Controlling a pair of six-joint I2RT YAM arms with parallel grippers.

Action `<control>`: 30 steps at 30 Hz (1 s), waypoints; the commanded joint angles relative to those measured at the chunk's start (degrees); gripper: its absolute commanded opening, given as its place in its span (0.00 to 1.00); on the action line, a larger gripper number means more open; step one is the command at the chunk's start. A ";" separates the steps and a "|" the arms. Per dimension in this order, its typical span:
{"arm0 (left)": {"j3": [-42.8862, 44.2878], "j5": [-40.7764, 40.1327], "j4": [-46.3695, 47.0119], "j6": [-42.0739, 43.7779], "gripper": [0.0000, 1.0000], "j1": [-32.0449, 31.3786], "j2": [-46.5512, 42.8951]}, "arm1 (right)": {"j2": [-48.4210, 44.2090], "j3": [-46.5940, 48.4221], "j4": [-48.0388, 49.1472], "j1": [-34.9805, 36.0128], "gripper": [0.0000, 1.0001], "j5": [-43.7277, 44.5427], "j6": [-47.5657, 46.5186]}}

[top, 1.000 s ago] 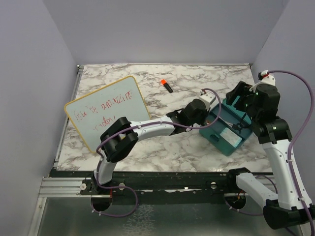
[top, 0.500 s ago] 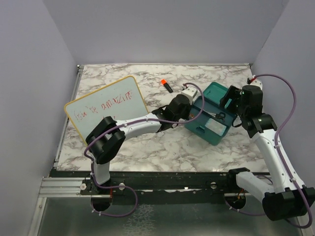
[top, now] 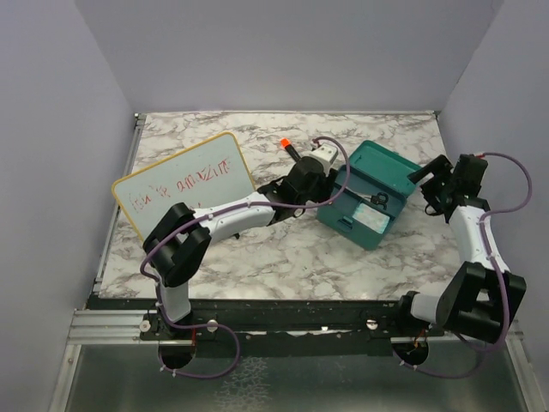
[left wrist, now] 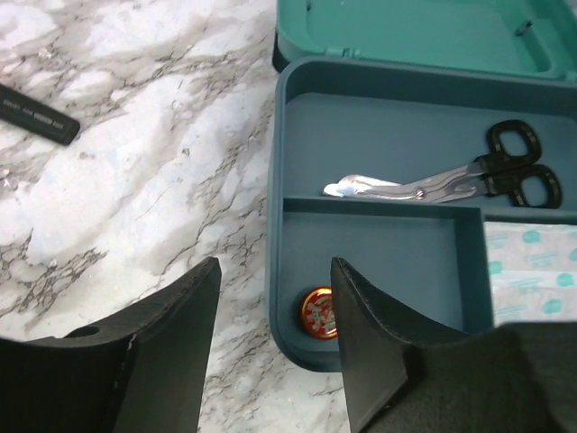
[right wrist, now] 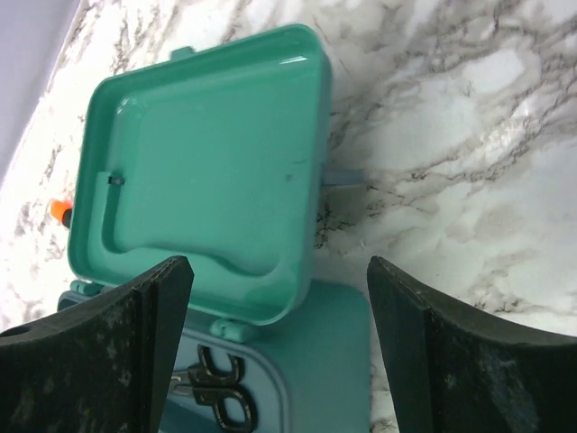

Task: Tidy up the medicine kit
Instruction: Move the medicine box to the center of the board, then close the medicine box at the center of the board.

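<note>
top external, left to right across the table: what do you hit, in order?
whiteboard → orange-capped marker → medicine kit → right gripper

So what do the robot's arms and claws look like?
Both arms are white tubes with chunky black joints: the left arm and the right arm. A thin purple cable loops along each. The left claw and right claw have two flat black fingers.
</note>
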 commanded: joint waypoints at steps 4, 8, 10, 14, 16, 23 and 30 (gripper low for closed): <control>8.65 7.54 -8.85 -0.39 0.58 -0.09 -3.60 | 2.50 -8.51 15.00 -4.16 0.84 -11.66 13.17; 7.29 10.05 -11.45 -1.66 0.60 -0.16 -6.74 | 3.20 -12.65 22.44 -4.89 0.85 -11.98 17.39; 6.15 11.58 -12.90 -1.38 0.60 -0.01 -8.28 | 3.82 -13.18 25.34 -5.03 0.85 -13.52 17.11; 1.81 16.48 -13.30 0.25 0.60 0.18 -12.52 | 5.59 -12.80 27.51 -6.10 0.85 -19.22 16.87; -0.66 18.01 -12.70 1.40 0.60 0.24 -14.69 | 6.07 -13.47 29.39 -6.20 0.85 -20.78 16.76; 0.51 19.94 -15.40 0.35 0.59 2.11 -12.27 | 7.76 -13.89 31.27 -7.50 0.85 -23.89 13.86; 2.55 18.50 -16.40 0.66 0.54 3.60 -7.61 | 8.00 -12.85 31.21 -8.21 0.84 -26.68 11.02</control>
